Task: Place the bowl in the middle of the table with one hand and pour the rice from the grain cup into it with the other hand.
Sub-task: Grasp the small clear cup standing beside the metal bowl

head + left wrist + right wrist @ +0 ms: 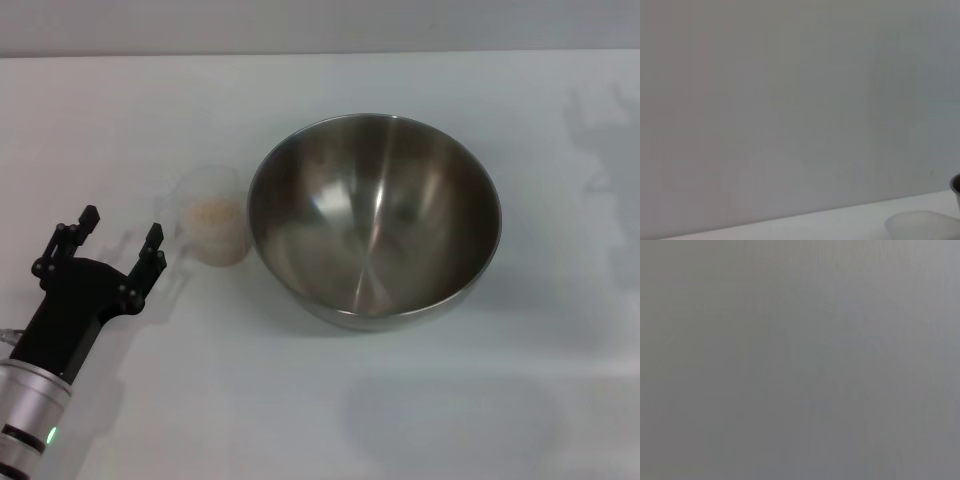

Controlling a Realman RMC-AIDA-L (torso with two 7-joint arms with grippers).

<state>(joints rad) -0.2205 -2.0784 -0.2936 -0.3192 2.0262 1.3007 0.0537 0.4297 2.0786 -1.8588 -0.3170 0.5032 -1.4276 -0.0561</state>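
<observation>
Nearest, the left gripper (121,232), jaws released, must reach right for the grain cup (211,229) beside the bowl (374,218).

The large round stainless-steel bowl (374,220) is silver-grey with a brushed sheen, on the plain white flat tabletop (300,400). The small transparent plastic grain cup (210,228) is clear and faintly frosted, holding off-white to pale beige rice grains (213,214). The left gripper (122,233) is matt black on a silver arm with black bands.
</observation>
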